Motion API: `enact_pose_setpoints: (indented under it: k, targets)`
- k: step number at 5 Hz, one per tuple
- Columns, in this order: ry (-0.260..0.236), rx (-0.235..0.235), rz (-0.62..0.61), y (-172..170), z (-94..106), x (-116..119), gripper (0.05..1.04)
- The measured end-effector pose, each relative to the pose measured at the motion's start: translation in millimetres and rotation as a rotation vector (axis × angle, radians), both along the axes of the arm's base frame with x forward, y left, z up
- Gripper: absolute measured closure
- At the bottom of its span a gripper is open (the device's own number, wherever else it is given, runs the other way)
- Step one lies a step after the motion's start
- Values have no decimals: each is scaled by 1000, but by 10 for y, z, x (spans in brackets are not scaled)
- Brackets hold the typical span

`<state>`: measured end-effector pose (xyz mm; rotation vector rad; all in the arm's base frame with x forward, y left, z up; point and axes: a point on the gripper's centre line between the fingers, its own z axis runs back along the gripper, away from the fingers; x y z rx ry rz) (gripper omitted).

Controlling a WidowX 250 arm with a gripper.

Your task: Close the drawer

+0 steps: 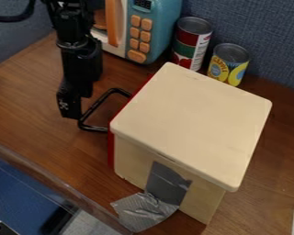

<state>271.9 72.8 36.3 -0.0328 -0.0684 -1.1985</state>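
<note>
Box [195, 119]: cream | drawer front [111, 153]: red | handle [91, 108]: black | tape [166, 183]: silver-grey | toy microwave [161, 32]: teal, white, orange buttons [145, 36] | taller can [191, 42]: red, green, white | shorter can [228, 65]: yellow, blue | bench [33, 110]: brown wood grain

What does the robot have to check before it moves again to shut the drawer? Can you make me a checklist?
1. Gripper near the black handle: ok, right beside it.
2. Gripper touching the handle: cannot tell.
3. Red front up close to the cream box: ok, it looks very near.
4. No tiny gap left behind the red front: cannot tell.
5. Cans away from the handle: ok, they stand behind the box.
6. Silver tape all smooth: not ok, its lower part is wrinkled.
</note>
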Motion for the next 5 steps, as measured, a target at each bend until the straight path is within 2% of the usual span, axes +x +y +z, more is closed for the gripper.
enact_pose_setpoints:
  k: [2,3,4,5]
  targets:
    - [44,-36,-27,-229,-35,-92,85]
    - [72,-28,-15,-317,-93,-165,83]
    - [95,66,217,-18,2,-142,84]
    - [127,207,481,301,257,-91,84]
